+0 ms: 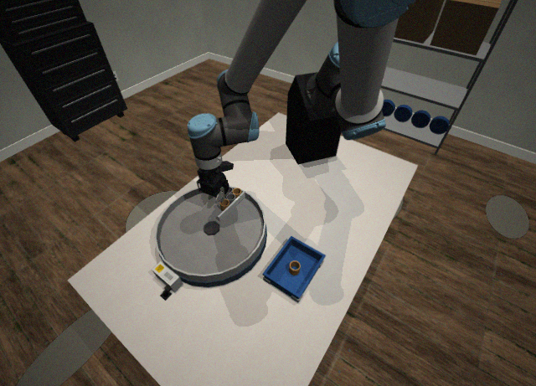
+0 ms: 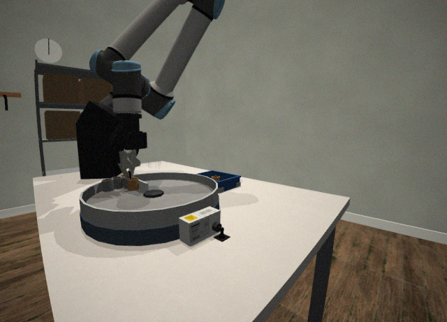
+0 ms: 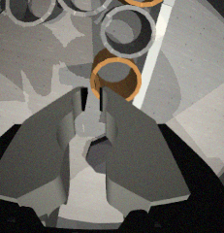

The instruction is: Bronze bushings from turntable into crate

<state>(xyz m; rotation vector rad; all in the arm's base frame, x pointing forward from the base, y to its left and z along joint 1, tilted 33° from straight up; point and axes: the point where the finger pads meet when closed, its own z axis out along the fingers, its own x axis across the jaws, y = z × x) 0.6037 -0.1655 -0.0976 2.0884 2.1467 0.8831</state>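
My gripper [image 1: 219,203] [image 2: 130,174] [image 3: 93,89] is nearly closed with nothing between its fingertips, low over the turntable [image 1: 194,252] [image 2: 137,217]. Directly beside the tips stands a bronze bushing [image 1: 224,204] [image 2: 133,184] [image 3: 126,88], upright. Behind it along the pale guide bar [image 1: 230,207] [image 3: 152,55] stand a steel bushing [image 1: 230,197] [image 3: 141,30] and a second bronze bushing [image 1: 236,192] [image 3: 144,3]. Two more steel bushings, one [image 2: 107,184] [image 3: 31,22] and another [image 2: 116,182] [image 3: 87,13], stand off to the side. One bronze bushing [image 1: 295,272] [image 2: 215,178] stands in the blue crate [image 1: 298,285] [image 2: 230,184].
The turntable has a raised rim all round and a dark hub [image 1: 211,228] [image 2: 154,193]. A labelled grey box [image 1: 167,276] [image 2: 199,225] sits against its outside. The crate stands beside the turntable on the pale table. The robot's black base [image 1: 312,126] is at the far end.
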